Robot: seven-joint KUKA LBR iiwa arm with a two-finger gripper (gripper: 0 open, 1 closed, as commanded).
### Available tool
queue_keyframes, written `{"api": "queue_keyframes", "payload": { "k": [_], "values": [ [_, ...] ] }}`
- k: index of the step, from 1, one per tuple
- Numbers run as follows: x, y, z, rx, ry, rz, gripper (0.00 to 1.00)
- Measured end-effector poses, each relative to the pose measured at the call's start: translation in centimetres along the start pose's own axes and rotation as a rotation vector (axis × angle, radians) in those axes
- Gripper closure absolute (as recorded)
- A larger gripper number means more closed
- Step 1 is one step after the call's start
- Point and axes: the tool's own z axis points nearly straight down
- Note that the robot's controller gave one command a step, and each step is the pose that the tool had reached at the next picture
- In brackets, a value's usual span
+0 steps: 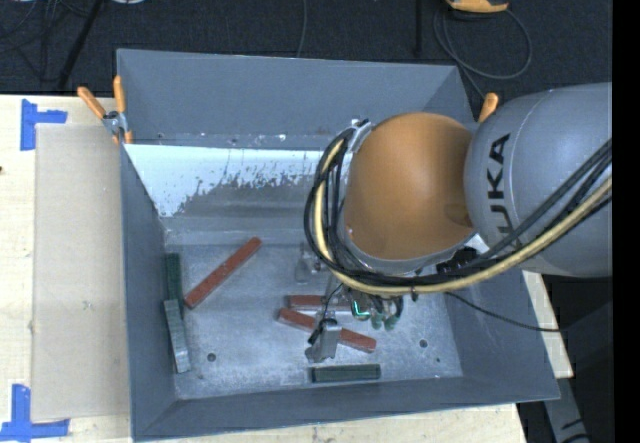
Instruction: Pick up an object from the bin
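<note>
I'm seeing a dark green bar (345, 372) lying just in front of the claw (326, 339), which is hanging low over short red-brown bars (298, 318); clenched or released, I cannot tell. Beyond the claw, leftward, a longer red-brown bar (222, 271) is lying slanted.

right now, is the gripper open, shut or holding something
gripper: cannot tell if open or shut; it sits low among the nearest reddish-brown bars, nothing seen held.

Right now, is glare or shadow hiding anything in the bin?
Camera view: glare whitens the bin's far wall; the long red-brown bar at left lies evenly lit; the pincer sits in shade under the arm, over short red-brown bars.
</note>
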Motion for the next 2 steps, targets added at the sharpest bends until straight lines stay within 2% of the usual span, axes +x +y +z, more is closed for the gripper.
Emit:
{"api": "queue_keyframes", "payload": {
  "k": [1,2],
  "values": [
    [-5.2,-1.0,8.8,0.0,-0.004,0.044,0.0],
    [-6.2,-6.6,14.9,0.001,-0.004,-0.115,0.0]
  ]
}}
